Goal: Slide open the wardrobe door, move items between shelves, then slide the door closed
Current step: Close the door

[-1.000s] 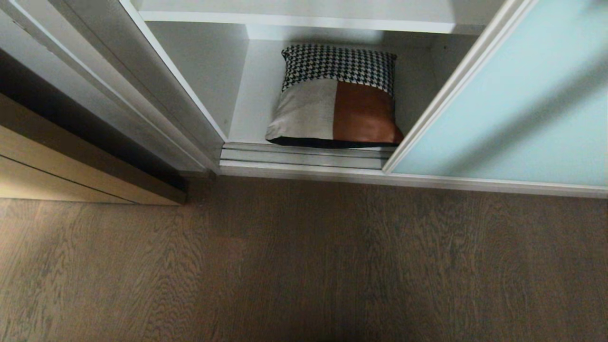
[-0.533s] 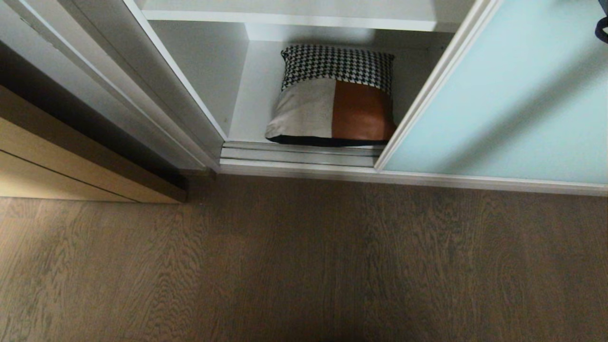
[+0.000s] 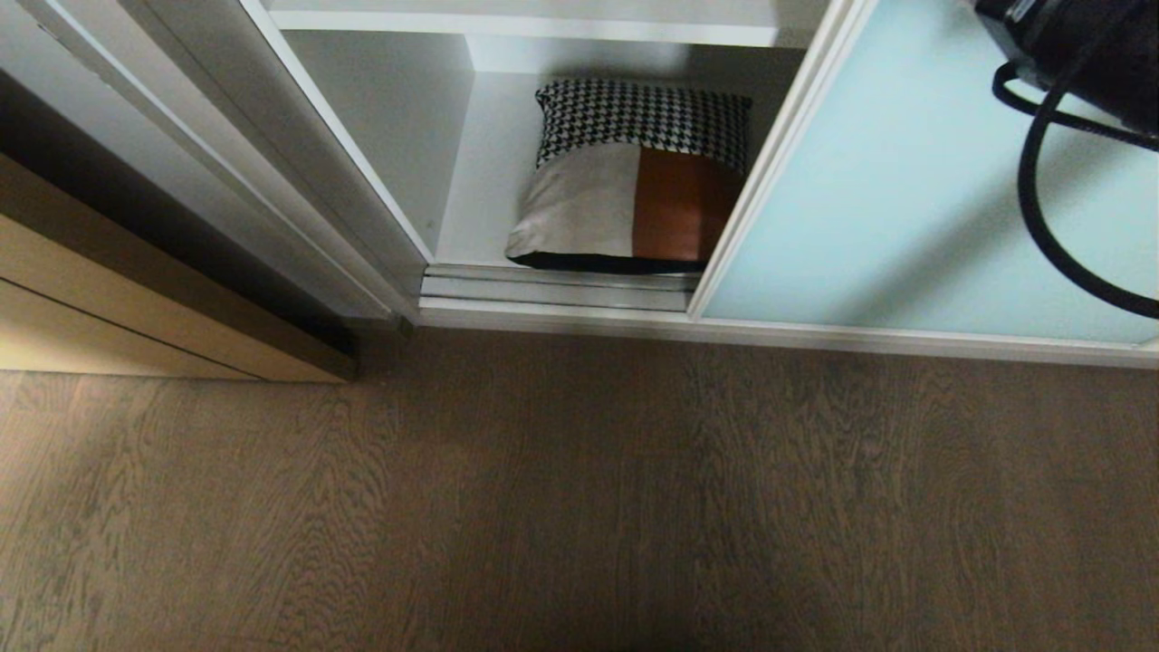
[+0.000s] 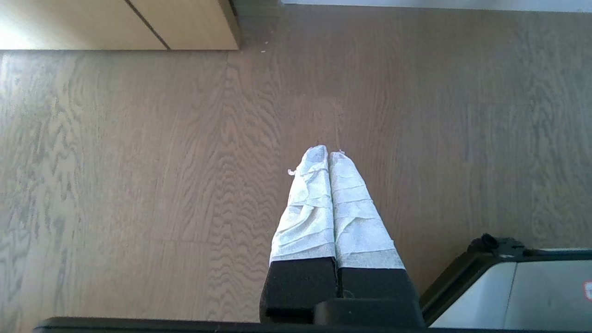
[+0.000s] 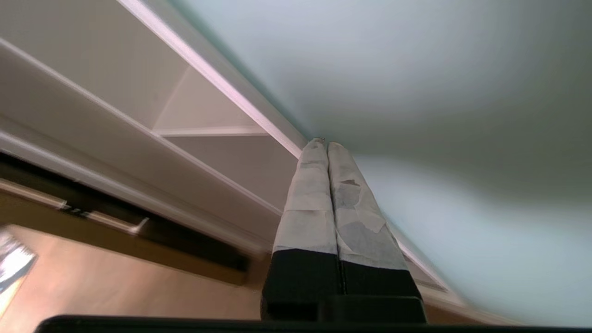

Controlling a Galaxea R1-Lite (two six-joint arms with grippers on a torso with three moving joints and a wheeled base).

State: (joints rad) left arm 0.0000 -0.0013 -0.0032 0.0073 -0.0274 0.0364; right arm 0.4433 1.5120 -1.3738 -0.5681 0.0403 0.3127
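The sliding wardrobe door (image 3: 905,199), frosted pale aqua glass in a slim white frame, stands partly open and covers the right side of the opening. Behind it a square cushion (image 3: 625,181) with a houndstooth band and beige and rust patches leans on the bottom white shelf (image 3: 480,199). The door's edge hides the cushion's right side. Another shelf (image 3: 525,23) runs above. My right gripper (image 5: 323,143) is shut and empty, its tips at the door's frame (image 5: 259,115) beside the glass (image 5: 439,92). The right arm (image 3: 1077,45) shows at the top right. My left gripper (image 4: 327,152) hangs shut over the floor.
A ridged metal floor track (image 3: 552,288) runs under the opening. A tan wooden door (image 3: 136,308) stands at the left. Wooden floor (image 3: 579,507) fills the foreground. A black cable (image 3: 1032,208) loops from the right arm in front of the glass. Part of my base (image 4: 532,286) is beside the left gripper.
The sliding door has moved left, narrowing the opening and covering the cushion's right edge. My right arm has come into the head view at the top right. The left arm has kept still.
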